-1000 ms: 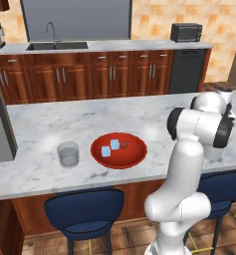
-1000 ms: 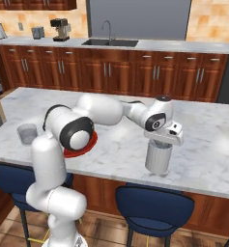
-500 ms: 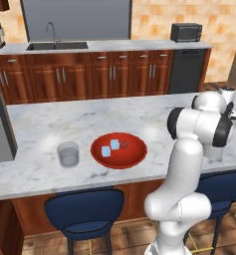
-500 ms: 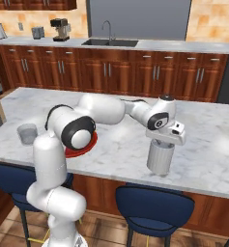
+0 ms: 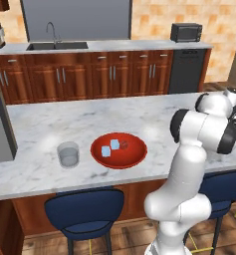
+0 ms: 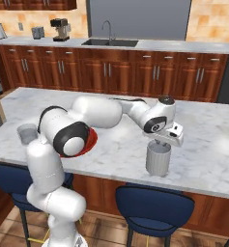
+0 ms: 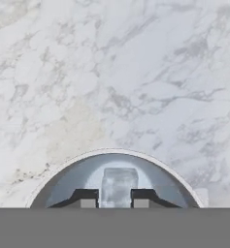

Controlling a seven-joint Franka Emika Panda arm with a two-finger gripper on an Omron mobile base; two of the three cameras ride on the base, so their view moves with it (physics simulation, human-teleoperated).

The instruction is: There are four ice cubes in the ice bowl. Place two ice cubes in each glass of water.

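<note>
A long marble-topped bench (image 5: 50,119) carries three vessels in a row. The clear short glass tumbler (image 5: 68,154) stands at the left end, just beside the wide shallow red bowl (image 5: 119,150) to its right. Two small pale-blue translucent ice cubes (image 5: 110,147) lie in the bowl. The ribbed grey tumbler (image 6: 158,158) stands well apart to the right, near the front edge. The hand (image 6: 160,144) sits directly above its mouth, with one ice cube (image 7: 119,186) between the fingers (image 7: 87,197), over the tumbler's interior. Padded blue stools (image 5: 83,214) stand before the bench; a wooden cabinet run with a sink (image 5: 57,46) lies behind.
</note>
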